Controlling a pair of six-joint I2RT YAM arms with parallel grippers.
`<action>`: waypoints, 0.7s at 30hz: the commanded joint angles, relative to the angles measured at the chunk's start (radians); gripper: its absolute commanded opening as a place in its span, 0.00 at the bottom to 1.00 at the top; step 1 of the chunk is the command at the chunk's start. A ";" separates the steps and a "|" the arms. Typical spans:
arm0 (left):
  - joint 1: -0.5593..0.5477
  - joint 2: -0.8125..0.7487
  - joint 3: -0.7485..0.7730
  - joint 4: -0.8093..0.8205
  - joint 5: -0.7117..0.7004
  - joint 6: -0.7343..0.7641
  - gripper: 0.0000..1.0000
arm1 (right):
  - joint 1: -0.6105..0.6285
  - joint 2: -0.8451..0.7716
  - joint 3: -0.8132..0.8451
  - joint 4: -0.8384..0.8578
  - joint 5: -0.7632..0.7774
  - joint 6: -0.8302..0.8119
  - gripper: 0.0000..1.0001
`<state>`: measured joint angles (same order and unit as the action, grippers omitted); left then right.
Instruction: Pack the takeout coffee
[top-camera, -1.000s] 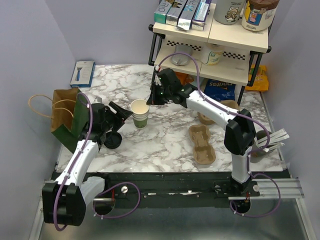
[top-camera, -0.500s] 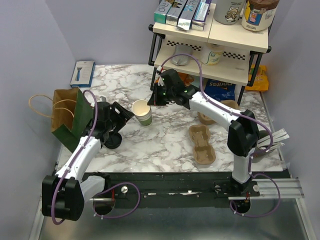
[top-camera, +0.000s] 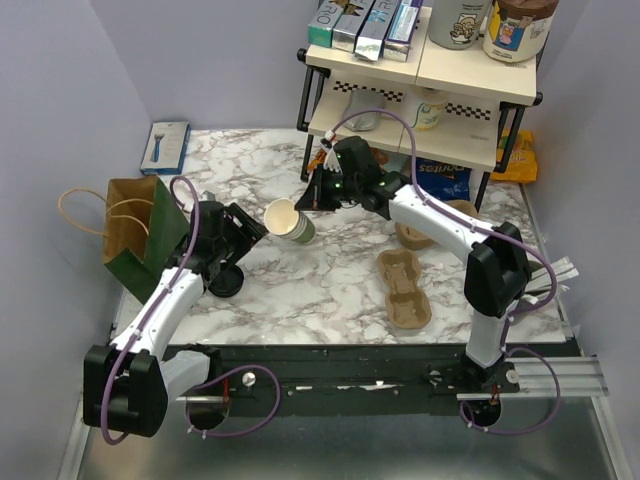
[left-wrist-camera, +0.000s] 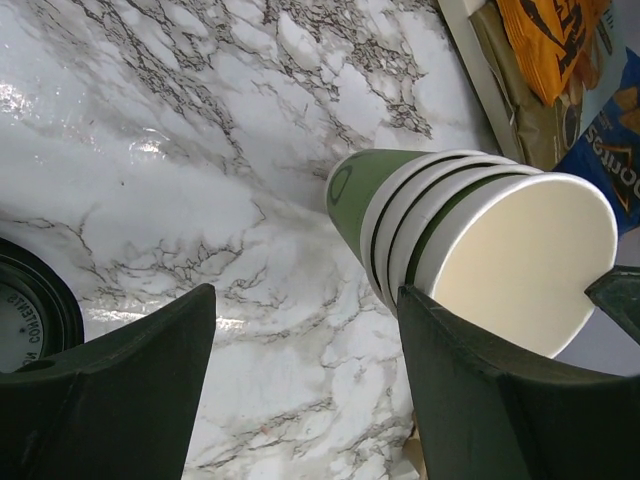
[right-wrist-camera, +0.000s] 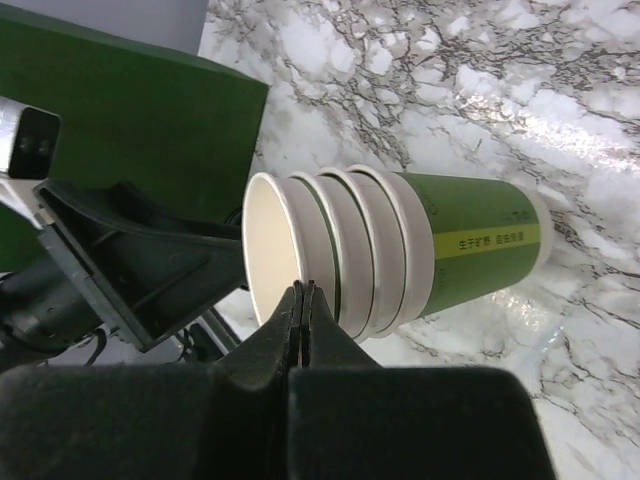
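The takeout coffee cup tops a nested stack of several dark-green paper cups (top-camera: 290, 222) with cream rims. The stack leans steeply on the marble, mouth turned toward the left arm (left-wrist-camera: 470, 240) (right-wrist-camera: 450, 250). My right gripper (top-camera: 312, 202) (right-wrist-camera: 303, 287) is shut, its tips pinched on the near rim of the top cup. My left gripper (top-camera: 248, 228) (left-wrist-camera: 305, 295) is open just left of the stack with only marble between its fingers. Its right finger lies close under the rims. The black lid (top-camera: 226, 280) (left-wrist-camera: 30, 310) lies flat on the table beside the left gripper.
A green paper bag (top-camera: 135, 225) with a brown inside (right-wrist-camera: 120, 80) stands at the left edge. Brown pulp cup carriers (top-camera: 405, 290) lie right of centre. A two-tier shelf rack (top-camera: 420, 90) with snacks under it fills the back right. A blue box (top-camera: 165, 147) lies back left.
The cup stack has gone from upright to leaning steeply toward the left arm, held at its rim by the right gripper. The left gripper has stayed about where it was, still open.
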<state>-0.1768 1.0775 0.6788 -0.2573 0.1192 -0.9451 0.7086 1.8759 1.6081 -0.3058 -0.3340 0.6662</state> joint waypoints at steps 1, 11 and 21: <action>-0.012 0.022 0.022 -0.002 -0.010 0.019 0.80 | -0.026 -0.043 -0.019 0.099 -0.132 0.069 0.01; -0.020 0.013 0.044 0.020 0.046 0.016 0.82 | -0.049 -0.009 -0.037 0.065 -0.069 0.029 0.01; -0.020 -0.091 0.129 -0.085 -0.007 0.055 0.98 | -0.052 -0.046 0.033 0.040 -0.007 -0.045 0.01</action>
<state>-0.1921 1.0416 0.7467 -0.2974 0.1417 -0.9207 0.6586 1.8736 1.5814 -0.2409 -0.3836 0.6720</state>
